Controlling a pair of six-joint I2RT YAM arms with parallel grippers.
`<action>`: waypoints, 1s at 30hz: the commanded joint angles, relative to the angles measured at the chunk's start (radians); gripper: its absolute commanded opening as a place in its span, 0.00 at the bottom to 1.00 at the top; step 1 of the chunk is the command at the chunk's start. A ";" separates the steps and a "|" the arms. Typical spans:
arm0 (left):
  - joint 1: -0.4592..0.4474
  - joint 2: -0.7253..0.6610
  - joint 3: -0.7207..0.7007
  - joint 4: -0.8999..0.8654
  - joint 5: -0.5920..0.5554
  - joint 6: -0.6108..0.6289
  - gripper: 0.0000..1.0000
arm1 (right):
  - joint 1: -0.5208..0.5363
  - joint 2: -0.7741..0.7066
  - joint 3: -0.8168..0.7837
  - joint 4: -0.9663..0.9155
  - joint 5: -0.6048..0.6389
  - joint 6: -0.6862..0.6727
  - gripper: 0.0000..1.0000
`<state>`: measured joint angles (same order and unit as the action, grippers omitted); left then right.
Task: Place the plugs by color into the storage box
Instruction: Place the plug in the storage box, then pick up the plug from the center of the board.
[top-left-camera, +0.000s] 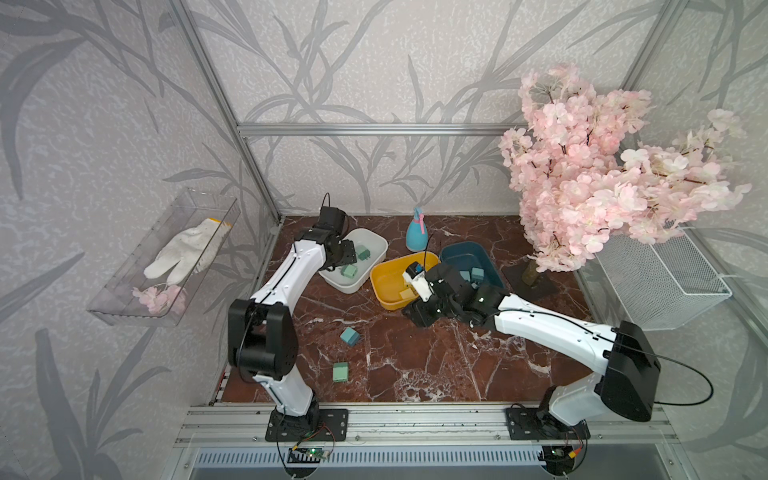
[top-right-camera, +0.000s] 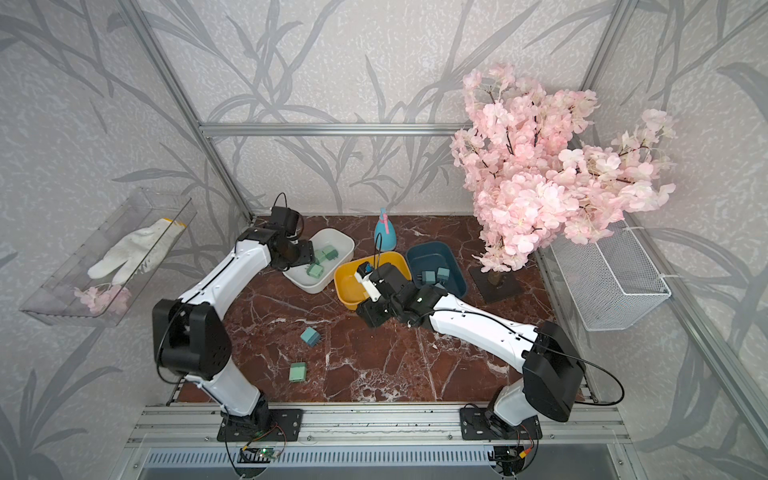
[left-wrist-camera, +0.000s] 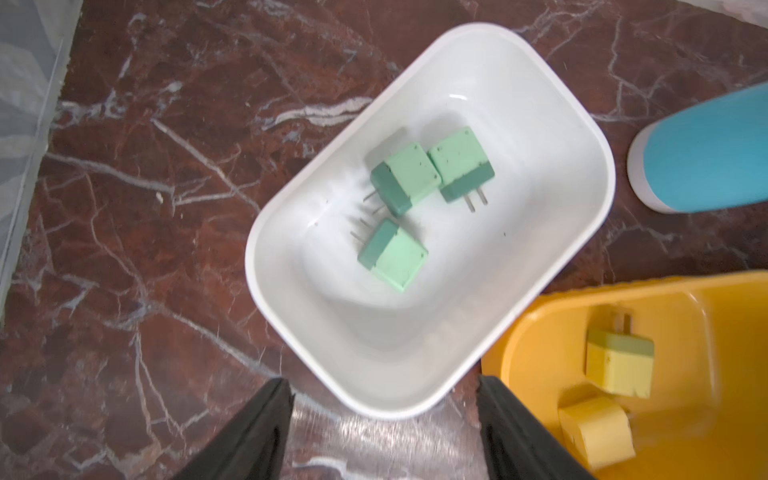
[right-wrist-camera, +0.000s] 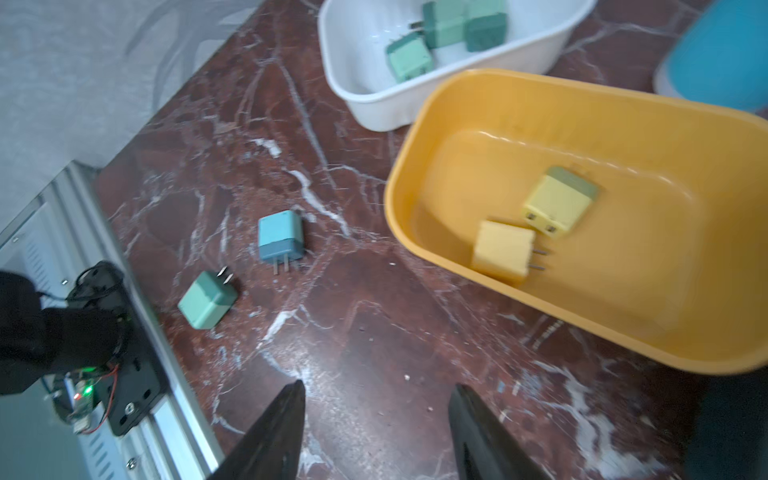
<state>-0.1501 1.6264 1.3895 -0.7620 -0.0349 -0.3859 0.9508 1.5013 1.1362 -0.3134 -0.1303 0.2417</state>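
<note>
Two plugs lie loose on the tabletop (top-left-camera: 415, 353), near its front left. They are a loose teal plug (right-wrist-camera: 280, 241) and a loose green plug (right-wrist-camera: 206, 299), close together but apart, both on their sides with the prongs showing.

Every other plug I can see sits in a bin. The three bins stand packed close in a row toward the back.

- **White bin:** The white bin (left-wrist-camera: 532, 137) holds three mint green ones. The first green plug (left-wrist-camera: 405, 178) is pressed against the second green plug (left-wrist-camera: 459, 164), and the third green plug (left-wrist-camera: 392, 262) lies just beside them.
- **Yellow bin:** The yellow bin (right-wrist-camera: 623, 291) holds a pale yellow plug (right-wrist-camera: 503, 251) with its prongs pointing sideways. Just beside it is a yellow plug with a grey-green end (right-wrist-camera: 557, 203).
- **Dark blue bin:** The dark blue bin (top-left-camera: 469, 253) shows in both top views with two teal plugs (top-left-camera: 477, 273) inside. It is partly hidden behind my right arm.

A light-blue spray bottle (top-left-camera: 417, 235) stands upright behind the yellow bin, near the back wall.

My left gripper (left-wrist-camera: 382, 436) hangs above the near end of the white bin, jaws spread wide with nothing between them. The bin's rim and bare marble show in the gap.

My right gripper (right-wrist-camera: 376, 436) hovers over bare tabletop by the near side of the yellow bin. Its jaws are parted somewhat less than the left's and are also empty. It touches neither the bin nor the loose plugs.
</note>
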 joint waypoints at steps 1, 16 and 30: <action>0.002 -0.097 -0.142 -0.025 0.047 -0.017 0.74 | 0.092 -0.014 -0.021 0.116 -0.077 -0.093 0.59; 0.211 -0.451 -0.439 0.017 -0.019 0.028 0.79 | 0.330 0.346 0.232 0.106 -0.131 -0.354 0.60; 0.339 -0.414 -0.438 0.044 0.166 -0.026 0.79 | 0.289 0.546 0.412 0.096 0.242 -0.191 0.60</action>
<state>0.1711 1.2102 0.9550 -0.7349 0.0887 -0.3965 1.2629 2.0289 1.5234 -0.2306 0.0341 -0.0177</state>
